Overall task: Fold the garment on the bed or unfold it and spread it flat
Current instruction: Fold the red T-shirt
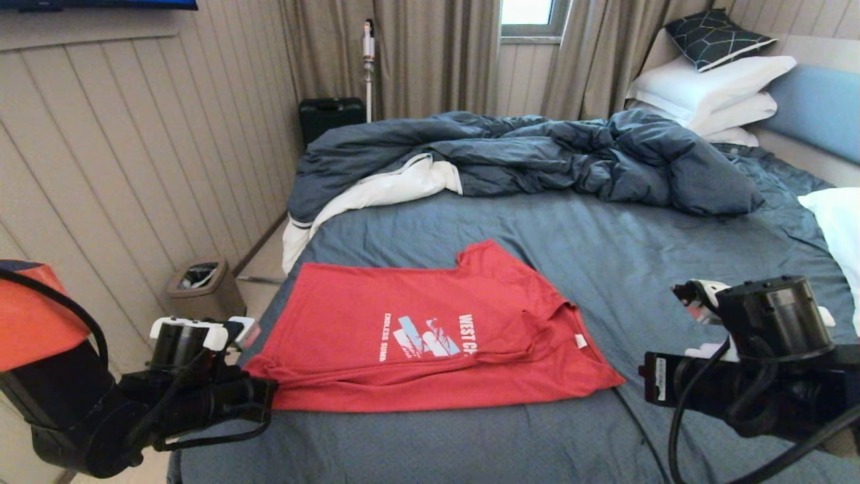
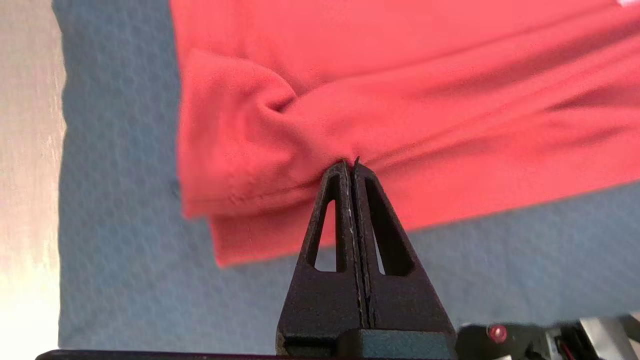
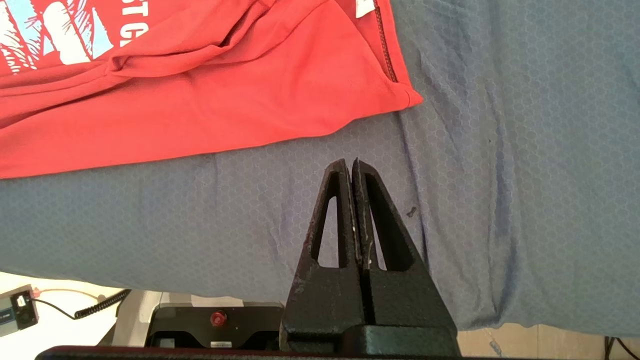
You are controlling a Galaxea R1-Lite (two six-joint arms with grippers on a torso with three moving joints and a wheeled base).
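Fingers first: both pairs are pressed fully together, and neither clearly holds anything. Your bed [image 1: 605, 242] fills the scene, with the rumpled duvet [image 1: 524, 151] pushed to its far side and the pillows [image 1: 712, 91] at the headboard, so the near part of the sheet is free for work. On this near part the garment [image 1: 416, 329] lies mostly flat with the print up, one long edge doubled over toward you and bunched at the hem corner. Your left gripper [image 2: 351, 162] has its tips right at this bunched fold; whether any cloth is pinched between them I cannot tell. Your right gripper [image 3: 350, 162] hovers over bare sheet, near the collar corner but apart from it. The risk, I think, is at the left: closed tips can only push the fold, so the cloth may slide or wrinkle more. Grabbing too deep could also pinch the sheet together with the garment.
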